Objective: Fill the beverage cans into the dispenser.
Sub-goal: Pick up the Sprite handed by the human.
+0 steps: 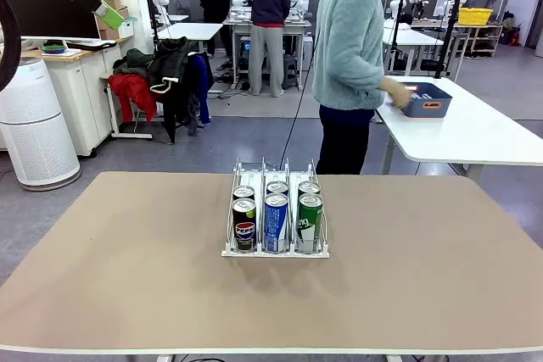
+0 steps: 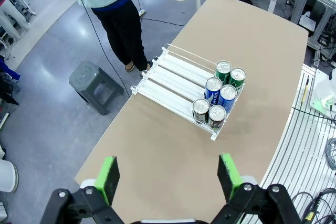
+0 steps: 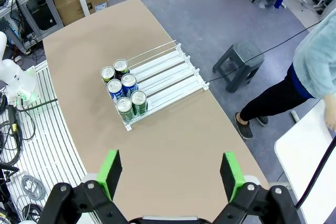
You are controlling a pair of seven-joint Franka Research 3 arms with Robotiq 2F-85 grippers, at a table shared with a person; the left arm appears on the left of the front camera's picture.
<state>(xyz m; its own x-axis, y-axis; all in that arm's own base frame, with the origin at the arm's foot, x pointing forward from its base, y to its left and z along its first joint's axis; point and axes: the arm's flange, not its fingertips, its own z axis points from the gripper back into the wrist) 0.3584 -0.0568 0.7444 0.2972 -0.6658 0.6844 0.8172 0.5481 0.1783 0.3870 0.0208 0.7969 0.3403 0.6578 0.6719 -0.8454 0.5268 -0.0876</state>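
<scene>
Six beverage cans (image 1: 277,222) sit in the dispenser (image 1: 276,253), nothing held.
Your left gripper (image 2: 168,174) and right gripper (image 3: 170,174) hang high above the tan table (image 1: 127,277), jaws spread wide and empty. The dispenser stands mid-table, two cans per lane at its robot-side end.

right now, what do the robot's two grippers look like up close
Both look alike. The left gripper has two black jointed fingers with silver bolt heads, tipped with flat bright green pads. The right gripper is the same build, black with the same green tips.
</scene>
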